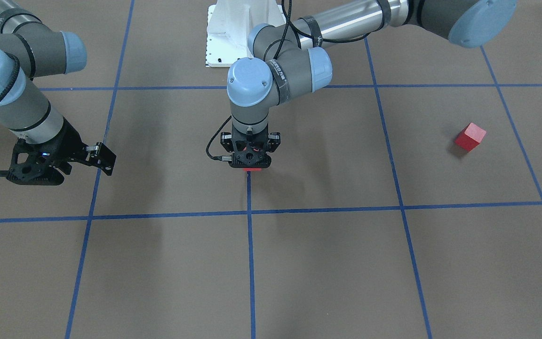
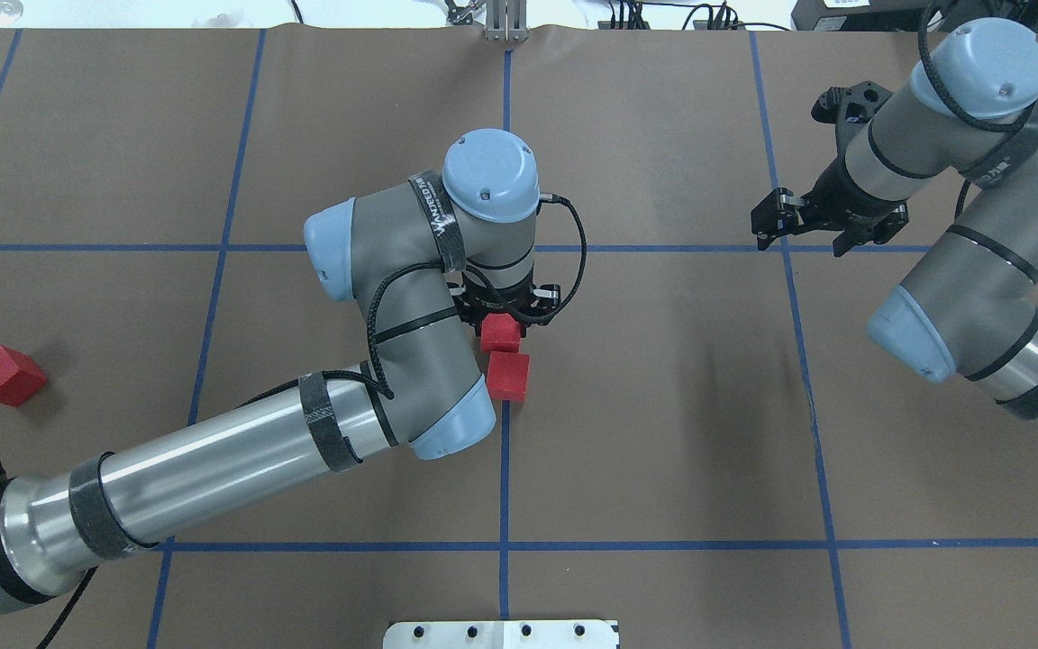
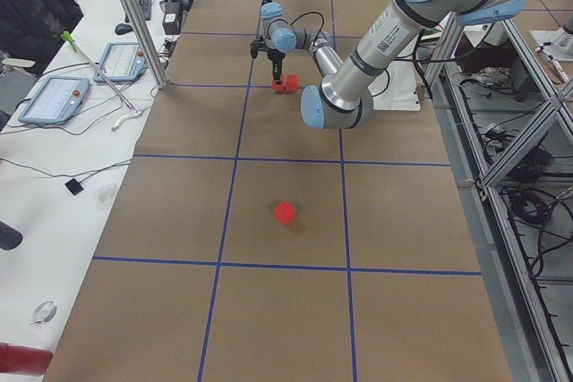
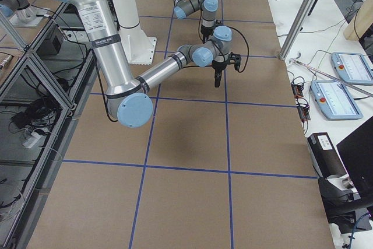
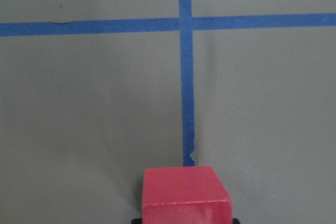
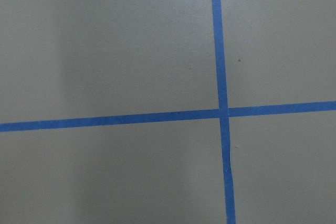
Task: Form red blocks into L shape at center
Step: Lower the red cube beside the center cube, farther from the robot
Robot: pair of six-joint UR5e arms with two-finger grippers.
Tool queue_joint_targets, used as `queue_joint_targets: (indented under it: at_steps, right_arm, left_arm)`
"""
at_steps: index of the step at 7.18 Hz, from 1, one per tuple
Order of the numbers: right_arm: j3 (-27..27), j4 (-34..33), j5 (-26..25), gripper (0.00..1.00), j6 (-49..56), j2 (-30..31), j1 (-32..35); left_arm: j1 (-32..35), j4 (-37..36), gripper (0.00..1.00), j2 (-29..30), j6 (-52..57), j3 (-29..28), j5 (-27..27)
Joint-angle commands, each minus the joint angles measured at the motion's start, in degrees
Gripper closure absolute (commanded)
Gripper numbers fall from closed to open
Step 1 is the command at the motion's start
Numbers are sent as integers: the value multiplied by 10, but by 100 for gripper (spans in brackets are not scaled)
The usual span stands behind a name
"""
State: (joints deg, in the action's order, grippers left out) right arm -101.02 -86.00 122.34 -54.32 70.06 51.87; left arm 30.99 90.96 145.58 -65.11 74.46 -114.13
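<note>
My left gripper (image 2: 502,317) stands upright over the center, shut on a red block (image 2: 500,333) low on the brown surface. That block fills the bottom of the left wrist view (image 5: 186,196), at the end of a blue tape line (image 5: 185,103). A second red block (image 2: 509,375) lies right beside it, on the robot's side. The third red block (image 2: 5,374) lies alone far out on my left and also shows in the front-facing view (image 1: 470,136). My right gripper (image 2: 809,234) hangs open and empty over a tape crossing (image 6: 222,113), far from the blocks.
The left arm's elbow and forearm (image 2: 240,451) lie low across the table, between the center and the lone block. The white base plate (image 1: 233,37) sits at the robot's edge. Tablets (image 3: 54,100) and metal posts (image 3: 134,15) stand on the white bench at the operators' side.
</note>
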Motion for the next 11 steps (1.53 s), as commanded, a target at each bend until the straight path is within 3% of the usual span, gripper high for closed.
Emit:
queue_joint_targets:
  at_steps: [1, 11]
  right_arm:
    - [0, 0, -1, 1, 0, 0, 0]
    - [0, 0, -1, 1, -1, -2, 0]
  left_arm:
    - [-2, -1, 100, 0, -3, 2, -14]
    - [-8, 2, 100, -2, -5, -2, -29]
